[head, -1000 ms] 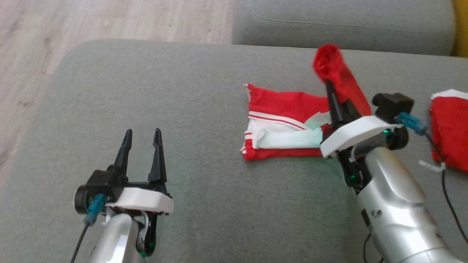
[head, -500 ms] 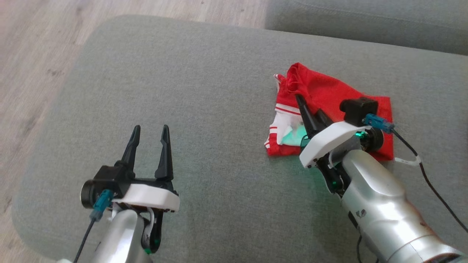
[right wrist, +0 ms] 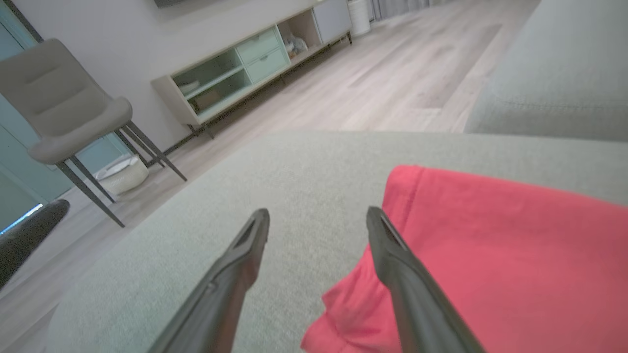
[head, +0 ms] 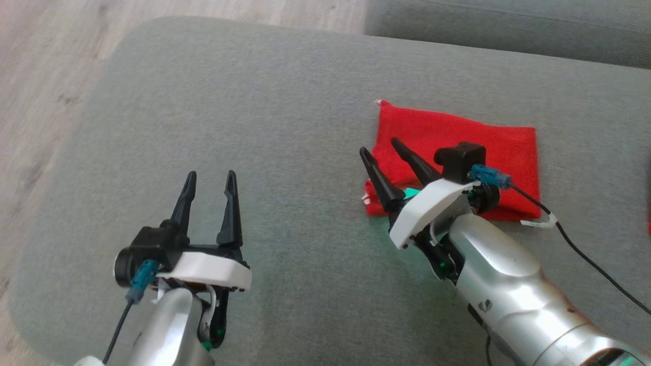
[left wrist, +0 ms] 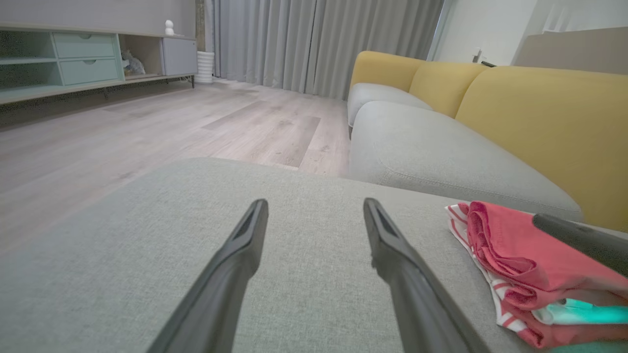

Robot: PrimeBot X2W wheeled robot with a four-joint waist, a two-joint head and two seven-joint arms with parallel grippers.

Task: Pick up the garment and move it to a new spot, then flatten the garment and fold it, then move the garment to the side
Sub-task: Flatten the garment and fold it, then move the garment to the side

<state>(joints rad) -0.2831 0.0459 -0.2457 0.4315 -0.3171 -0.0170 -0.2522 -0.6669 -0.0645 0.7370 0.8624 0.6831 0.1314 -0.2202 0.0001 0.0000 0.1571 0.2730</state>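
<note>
The garment (head: 457, 137) is red with white trim and lies folded into a rectangle on the grey cushion (head: 254, 127), right of centre. My right gripper (head: 380, 148) hovers over the garment's left edge, open, with nothing between its fingers. In the right wrist view one fingertip (right wrist: 380, 225) is over the red cloth (right wrist: 490, 255) and the other over bare cushion. My left gripper (head: 210, 178) stands open above the cushion at the lower left, well apart from the garment. The left wrist view shows the garment's layered fold (left wrist: 520, 264) at the right.
The grey cushion's left edge drops to a wooden floor (head: 40, 76). A second grey cushion (head: 508, 25) lies behind. A yellow sofa back (left wrist: 539, 117), a low sideboard (right wrist: 255, 63) and a chair (right wrist: 64, 117) stand in the room. A black cable (head: 585, 259) trails off my right wrist.
My right gripper carried a raised red flap leftward over the garment, laid it down and opened. The garment now lies as a flat red rectangle. The head camera shifted.
</note>
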